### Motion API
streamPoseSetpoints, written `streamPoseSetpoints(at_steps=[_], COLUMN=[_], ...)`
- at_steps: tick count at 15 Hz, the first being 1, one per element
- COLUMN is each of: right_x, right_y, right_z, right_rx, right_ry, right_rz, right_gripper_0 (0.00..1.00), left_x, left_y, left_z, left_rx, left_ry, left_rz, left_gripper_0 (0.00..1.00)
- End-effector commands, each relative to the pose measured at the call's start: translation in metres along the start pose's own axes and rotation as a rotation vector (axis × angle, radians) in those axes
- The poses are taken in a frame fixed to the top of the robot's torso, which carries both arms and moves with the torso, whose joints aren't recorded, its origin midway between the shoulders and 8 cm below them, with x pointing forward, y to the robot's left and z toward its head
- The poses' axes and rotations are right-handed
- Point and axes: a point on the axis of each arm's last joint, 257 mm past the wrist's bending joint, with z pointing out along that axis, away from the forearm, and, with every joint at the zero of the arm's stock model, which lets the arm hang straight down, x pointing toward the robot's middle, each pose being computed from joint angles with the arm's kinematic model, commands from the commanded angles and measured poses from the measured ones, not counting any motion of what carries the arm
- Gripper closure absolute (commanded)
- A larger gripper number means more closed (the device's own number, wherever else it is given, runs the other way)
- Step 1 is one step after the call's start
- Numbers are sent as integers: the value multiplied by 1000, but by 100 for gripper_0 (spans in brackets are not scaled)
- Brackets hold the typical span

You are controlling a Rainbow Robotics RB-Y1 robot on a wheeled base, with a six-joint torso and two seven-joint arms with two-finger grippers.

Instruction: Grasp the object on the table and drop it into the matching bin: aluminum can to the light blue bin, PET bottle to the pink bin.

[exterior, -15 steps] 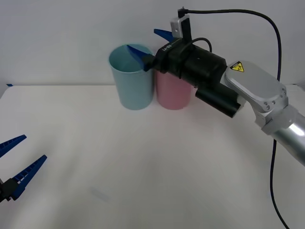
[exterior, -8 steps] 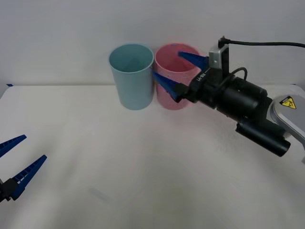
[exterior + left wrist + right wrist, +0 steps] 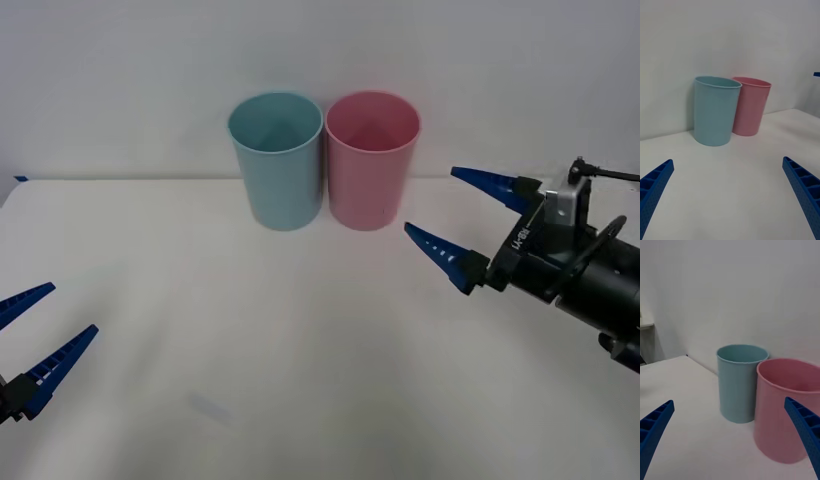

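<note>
The light blue bin and the pink bin stand side by side at the back of the white table, blue on the left. My right gripper hovers open to the right of the pink bin and nearer to me, with nothing between its fingers. In the right wrist view both the light blue bin and the pink bin lie ahead of it. My left gripper waits open at the table's front left, facing the light blue bin and the pink bin. The aluminum can is out of view.
A plain pale wall rises right behind the two bins. The white tabletop stretches wide between the bins and both grippers.
My right arm has pulled back from over the light blue bin, passing the pink bin, rightward and toward me, fingers open throughout. The left arm has not moved.
</note>
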Motion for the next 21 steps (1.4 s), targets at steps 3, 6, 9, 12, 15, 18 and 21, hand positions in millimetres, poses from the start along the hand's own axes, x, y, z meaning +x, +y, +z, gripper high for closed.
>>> streamPoseSetpoints(at_steps=[3,6,9,12,15,18,21], right_x=[28,42,52,64,69,75,79], right_y=[-17,-22,-22,-23,-17,-13,-7], right_z=[-67,-116,-155,-184,-209,-220,-222], right_rx=[97,153,185,208,211,232,236], right_ry=[52,95,132,151,140,151,152], right_rz=[-115,-126,-109,-41,71,95,108], right_gripper_0=[0,0,0,0,0,0,0], left_x=[0,0,0,0,0,0,0], left_y=[0,0,0,0,0,0,0], left_z=[0,0,0,0,0,0,0], left_rx=[0,0,0,0,0,0,0], left_ry=[0,0,0,0,0,0,0], left_rz=[0,0,0,0,0,0,0], left_gripper_0=[0,0,0,0,0,0,0])
